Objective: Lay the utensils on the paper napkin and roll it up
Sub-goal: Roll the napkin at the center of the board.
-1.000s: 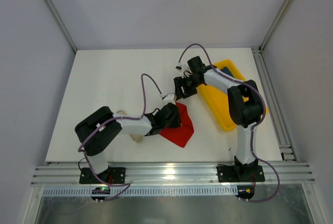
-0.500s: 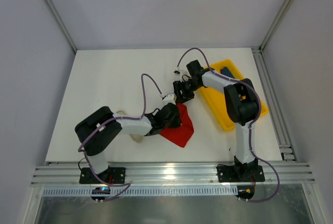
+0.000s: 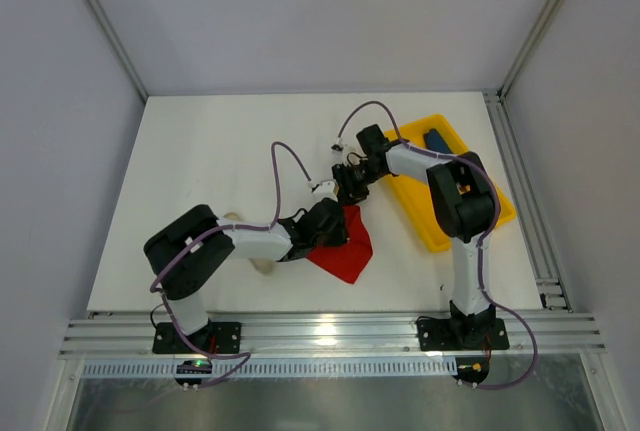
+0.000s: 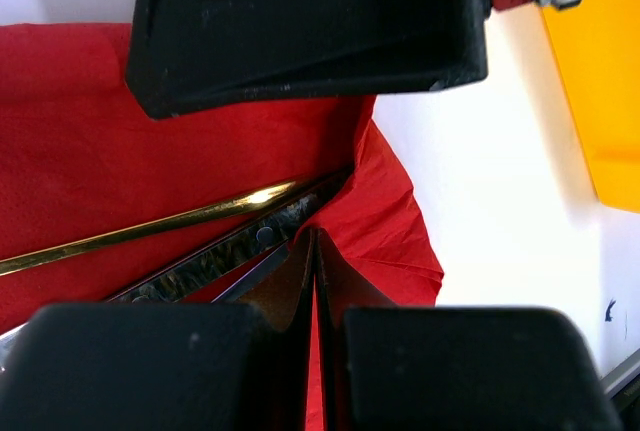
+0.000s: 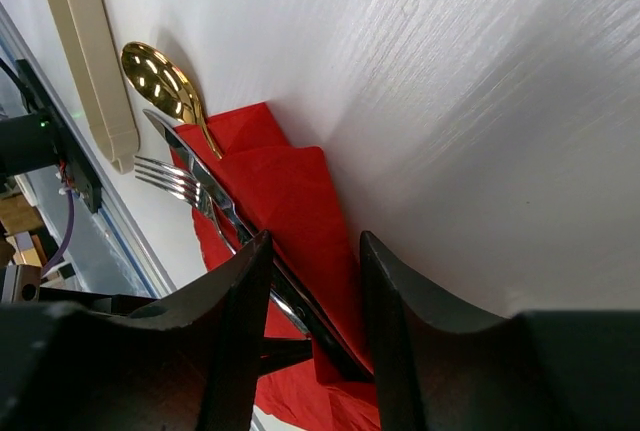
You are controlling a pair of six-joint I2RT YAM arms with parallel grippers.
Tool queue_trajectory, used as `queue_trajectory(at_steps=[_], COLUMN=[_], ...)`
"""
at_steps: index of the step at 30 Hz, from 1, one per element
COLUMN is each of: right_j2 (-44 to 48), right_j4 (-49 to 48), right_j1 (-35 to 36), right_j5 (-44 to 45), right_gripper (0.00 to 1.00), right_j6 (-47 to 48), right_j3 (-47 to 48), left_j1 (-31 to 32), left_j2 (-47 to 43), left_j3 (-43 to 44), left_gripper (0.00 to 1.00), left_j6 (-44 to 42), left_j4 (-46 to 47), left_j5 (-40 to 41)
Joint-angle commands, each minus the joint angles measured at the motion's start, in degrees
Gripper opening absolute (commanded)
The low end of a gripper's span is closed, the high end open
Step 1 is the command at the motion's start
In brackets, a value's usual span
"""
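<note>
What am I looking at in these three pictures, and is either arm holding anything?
Two robot arms are bolted at the table's near edge. One camera looks down on both; the other two sit on the wrists, one per arm. On the table lie a red paper napkin with a gold spoon and a fork across it, a beige sleeve and a yellow tray. The left gripper is shut, pinching a fold of the napkin. The right gripper is open, straddling the napkin's edge and the utensil handles.
</note>
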State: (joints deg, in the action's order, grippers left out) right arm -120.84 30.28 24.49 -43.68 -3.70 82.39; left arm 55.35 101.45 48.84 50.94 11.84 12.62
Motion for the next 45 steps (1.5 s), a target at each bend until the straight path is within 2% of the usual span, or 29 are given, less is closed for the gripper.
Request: queue_trajectory(at_steps=[1, 8, 17, 23, 25, 31, 35, 45], right_j2=[4.38, 7.63, 10.27, 10.71, 10.88, 11.59, 11.85, 12.38], right_j4=[-2.51, -5.41, -6.29, -5.94, -5.41, -5.06, -4.88, -4.53], right_j1=[0.65, 1.0, 1.7, 1.96, 2.05, 2.23, 2.23, 2.84], right_j5=[-1.23, -0.35, 0.26, 0.61, 1.84, 3.86, 4.48, 5.18], right_gripper=[0.43, 0.31, 0.31, 0.35, 0.43, 0.52, 0.52, 0.29], right_j6=[-0.95, -2.89, -3.41, -3.06, -2.63, -1.57, -1.13, -1.04], right_j3=[-0.74, -3.02, -5.13, -5.66, -5.66, -6.36, -6.54, -6.45], left_j1=[-0.25, -0.25, -0.25, -0.25, -0.25, -0.25, -0.25, -0.25], left_j2=[-1.08, -1.43, -1.6, -1.69, -1.69, -1.78, -1.69, -1.87], left_j3=[-0.24, -0.5, -0.85, -0.94, -1.03, -1.03, -0.94, -1.03], left_gripper=[0.0, 0.0, 0.0, 0.0, 0.0, 0.0, 0.0, 0.0], left_j6=[-0.14, -0.05, -0.05, -0.14, -0.22, -0.22, -0.22, -0.14], left_j4=[-0.06, -0.06, -0.15, -0.15, -0.15, 0.03, 0.03, 0.03], left_j5=[0.74, 0.91, 1.26, 1.26, 1.26, 1.09, 1.0, 1.18])
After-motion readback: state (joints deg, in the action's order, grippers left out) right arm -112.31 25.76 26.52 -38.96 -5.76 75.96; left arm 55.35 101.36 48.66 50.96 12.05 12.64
